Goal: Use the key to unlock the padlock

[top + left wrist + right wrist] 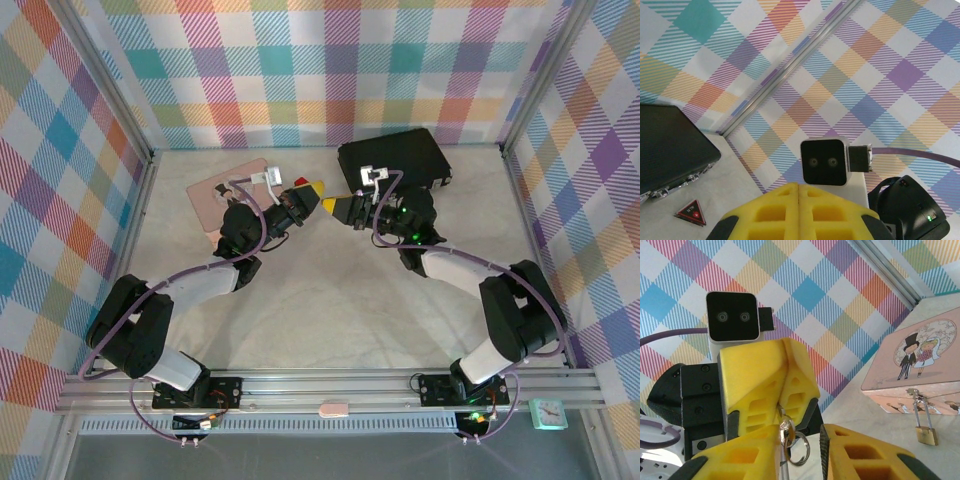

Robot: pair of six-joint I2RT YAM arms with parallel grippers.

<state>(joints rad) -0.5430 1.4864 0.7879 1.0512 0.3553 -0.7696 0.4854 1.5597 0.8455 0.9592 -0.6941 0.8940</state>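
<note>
Two bumpy yellow left gripper [783, 415] fingers [760, 375] pinch the thin shiny key [786, 429]; right gripper [800, 440] gapes. Pale table [330, 300], checked walls [300, 70].

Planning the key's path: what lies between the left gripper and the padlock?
The stretch is bare tabletop, as the right wrist view shows: only the right gripper stands between the left gripper, holding the key, and the padlock hanging from the pink tin.

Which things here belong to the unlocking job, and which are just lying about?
Job: key in the shut left pincer; right pincer around it; padlock hanging on the pink tin.
Lying about: black case; red triangular piece.
</note>
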